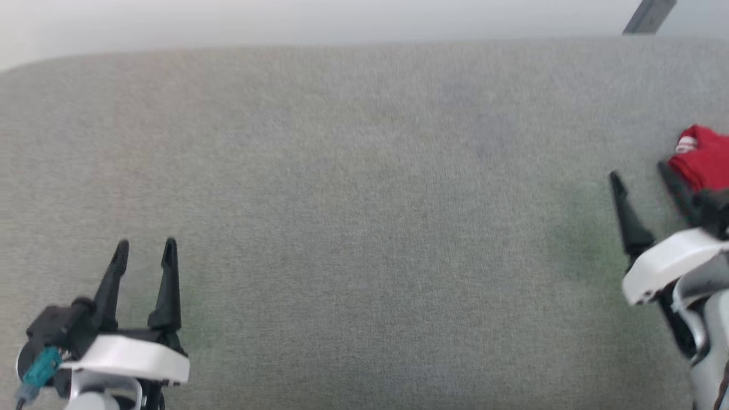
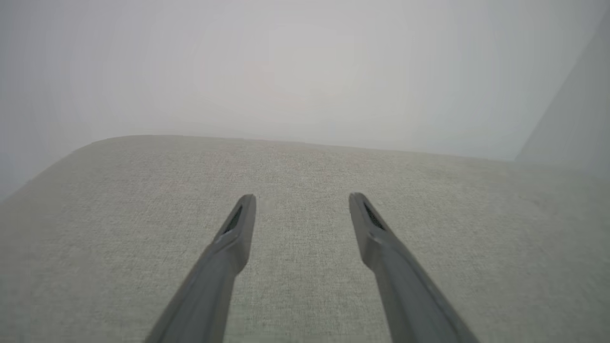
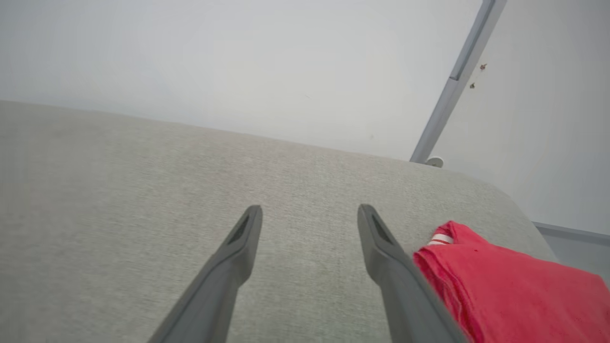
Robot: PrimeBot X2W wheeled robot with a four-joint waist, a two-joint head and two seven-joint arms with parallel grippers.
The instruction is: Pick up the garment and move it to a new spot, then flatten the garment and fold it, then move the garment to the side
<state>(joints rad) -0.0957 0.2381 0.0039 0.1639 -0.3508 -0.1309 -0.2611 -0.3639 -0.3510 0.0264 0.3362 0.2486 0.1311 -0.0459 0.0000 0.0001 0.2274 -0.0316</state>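
Both released, empty | left hand (image 1: 145,246) over grey cushion (image 1: 364,199) | right hand (image 1: 638,171) beside folded garment (image 1: 706,156)

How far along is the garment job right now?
Looks nearly finished. Done: the red garment lies as a compact, layered bundle at the right edge of the grey cushion, seemingly folded and set aside. In hand: nothing; the right gripper is open beside it, the left gripper open and empty. Left: apparently nothing.
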